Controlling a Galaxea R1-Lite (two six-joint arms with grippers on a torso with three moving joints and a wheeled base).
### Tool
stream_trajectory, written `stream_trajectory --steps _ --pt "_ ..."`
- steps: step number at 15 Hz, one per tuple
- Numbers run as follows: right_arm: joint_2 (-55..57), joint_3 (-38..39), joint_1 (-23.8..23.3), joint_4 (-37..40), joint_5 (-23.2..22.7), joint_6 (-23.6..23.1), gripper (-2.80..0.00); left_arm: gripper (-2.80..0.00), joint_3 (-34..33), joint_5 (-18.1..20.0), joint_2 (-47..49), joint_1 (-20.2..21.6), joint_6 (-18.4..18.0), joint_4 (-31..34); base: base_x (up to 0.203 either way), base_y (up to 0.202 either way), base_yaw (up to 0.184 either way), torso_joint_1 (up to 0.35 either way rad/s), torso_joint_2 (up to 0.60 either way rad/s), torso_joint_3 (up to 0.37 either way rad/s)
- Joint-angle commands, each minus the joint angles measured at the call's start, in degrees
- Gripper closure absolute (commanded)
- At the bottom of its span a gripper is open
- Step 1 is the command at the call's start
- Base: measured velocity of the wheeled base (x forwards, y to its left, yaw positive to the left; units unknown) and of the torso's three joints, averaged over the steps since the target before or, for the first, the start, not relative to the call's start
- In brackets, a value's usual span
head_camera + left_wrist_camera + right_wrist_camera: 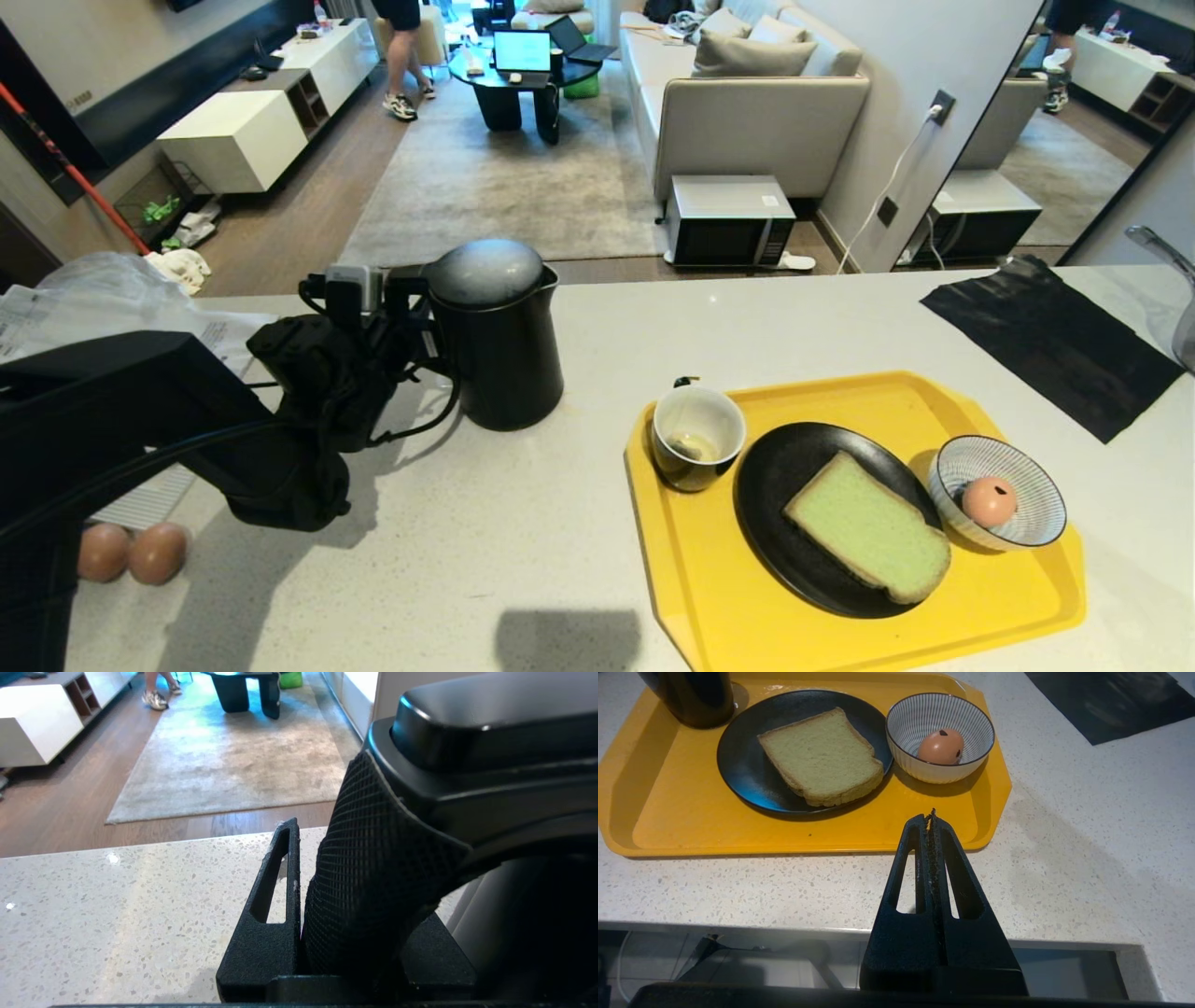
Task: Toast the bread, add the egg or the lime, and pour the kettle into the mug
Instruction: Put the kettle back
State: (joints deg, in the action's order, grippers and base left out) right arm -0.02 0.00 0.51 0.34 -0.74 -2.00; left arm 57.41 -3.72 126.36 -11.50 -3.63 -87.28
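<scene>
The tall black kettle [495,345] stands upright on the white counter, left of the yellow tray [709,597]. My left gripper [411,308] is shut on its textured loop handle [373,868]; one finger [275,877] shows beside the handle and the other is hidden behind it. On the tray, the black mug [695,439] has a little liquid inside. The green bread [868,527] lies on a black plate [784,485], and the pinkish egg [990,501] sits in a striped bowl [1036,485]. My right gripper [930,816] is shut and empty, low at the counter's near edge.
Two brown eggs [131,553] lie at the near left beside my left arm. A plastic bag with papers [103,299] sits at the far left. A black cloth [1055,345] covers the far right of the counter, near a tap [1162,247]. A person's legs [406,56] show far behind.
</scene>
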Motion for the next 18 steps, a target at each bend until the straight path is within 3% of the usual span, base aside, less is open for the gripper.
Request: stream_trajectory --steps 1,6,18 --pt "0.0 0.0 0.0 0.0 0.0 0.0 0.0 0.0 0.1 -0.1 0.2 0.0 -0.1 -0.4 0.0 0.0 0.0 -0.149 0.28 0.138" --pt "0.0 0.0 0.0 0.0 0.0 -0.2 0.0 0.0 0.1 0.0 0.0 0.0 -0.1 -0.4 0.0 0.0 0.0 -0.158 0.29 0.136" --pt "0.0 0.0 0.0 0.1 0.0 0.0 0.0 0.0 0.6 2.3 -1.9 -0.2 -1.0 -0.4 0.0 0.0 0.0 -0.003 0.01 0.004"
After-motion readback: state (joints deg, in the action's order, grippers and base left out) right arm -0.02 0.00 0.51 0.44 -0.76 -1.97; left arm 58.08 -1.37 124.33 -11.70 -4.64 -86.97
